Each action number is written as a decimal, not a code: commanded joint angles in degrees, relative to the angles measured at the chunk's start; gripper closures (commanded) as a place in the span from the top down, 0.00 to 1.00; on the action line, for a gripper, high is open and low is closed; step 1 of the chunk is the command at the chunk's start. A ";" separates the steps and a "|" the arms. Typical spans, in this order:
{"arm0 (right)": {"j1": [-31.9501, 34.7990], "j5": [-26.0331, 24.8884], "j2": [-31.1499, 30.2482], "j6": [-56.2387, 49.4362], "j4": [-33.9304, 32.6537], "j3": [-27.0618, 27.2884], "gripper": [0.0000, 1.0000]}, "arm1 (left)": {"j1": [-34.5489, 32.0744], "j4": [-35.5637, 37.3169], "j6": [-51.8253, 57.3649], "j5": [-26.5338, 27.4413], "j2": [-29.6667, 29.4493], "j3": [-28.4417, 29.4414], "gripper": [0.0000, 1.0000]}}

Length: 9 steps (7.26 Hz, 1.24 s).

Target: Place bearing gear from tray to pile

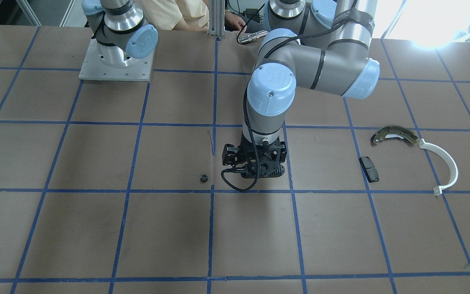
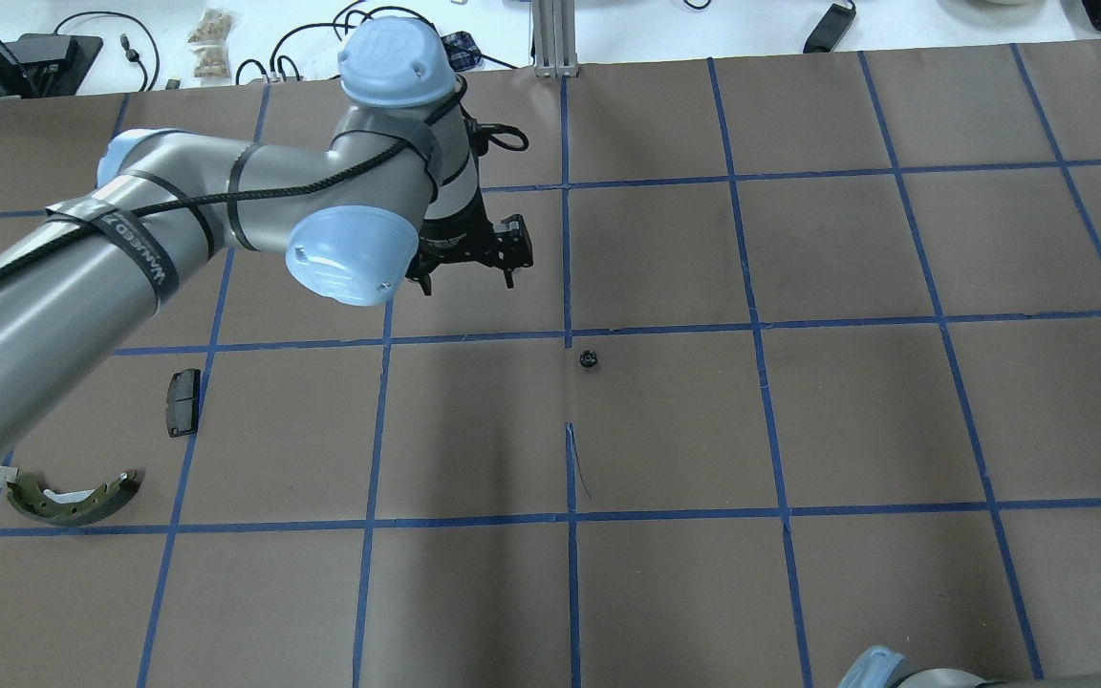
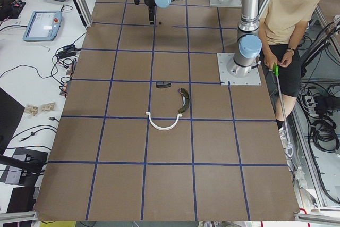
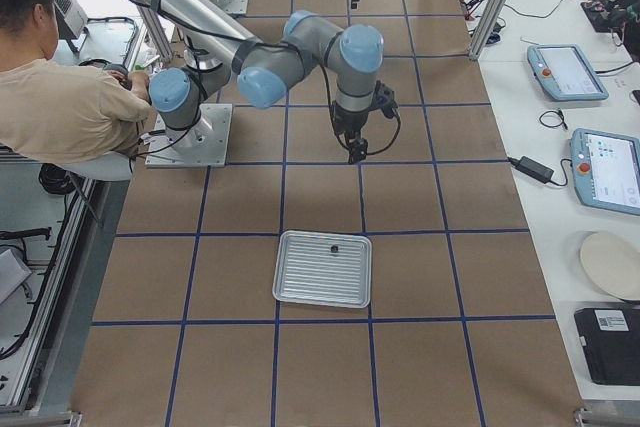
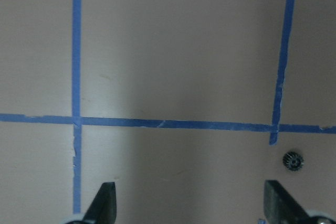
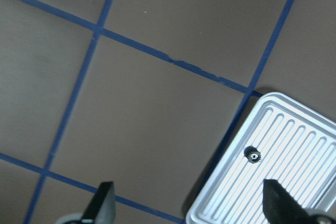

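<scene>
The left claw (image 5: pixel 191 205) is released: its two fingertips (image 5: pixel 105 205) stand wide apart with only bare tabletop (image 1: pixel 96 237) between them. It points straight down. A small dark bearing gear (image 5: pixel 292 160) lies on the brown surface near this claw, not between the fingers but off to one side of them, close to a crossing of the blue tape lines (image 5: pixel 173 124). Above the claw the wrist is upright. The forearm bends over at the elbow, and the long upper link runs back toward the left side of the overhead view.

The right claw (image 6: pixel 191 205) is released too, with its fingers spread and nothing in them. It hangs pointing down over the tabletop, short of the tray (image 6: pixel 294 182). In the view from the robot's right end of the table, the arm rises from its base, folds at the elbow and drops the wrist vertically.

A second bearing gear (image 6: pixel 253 156) sits on the tray's ribbed surface, near one rim.

The pile lies well apart from both gears, on the left arm's side. It consists of an olive brake shoe (image 1: pixel 394 135), a white plastic arc (image 1: pixel 443 163) touching the shoe's end, and a black pad (image 1: pixel 369 168) just beside them.
</scene>
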 commanded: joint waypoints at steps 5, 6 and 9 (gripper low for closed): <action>-9.17 0.62 20.25 -25.25 -18.30 2.01 0.98 | -11.36 14.13 -9.27 1.90 -12.52 -2.46 1.00; -9.17 0.70 20.34 -25.53 -20.83 3.07 0.89 | -12.16 17.54 -12.15 2.00 -13.32 -3.25 1.00; -9.17 0.62 20.69 -25.80 -23.75 4.66 0.52 | -12.17 17.92 -11.74 2.00 -14.20 -1.69 0.83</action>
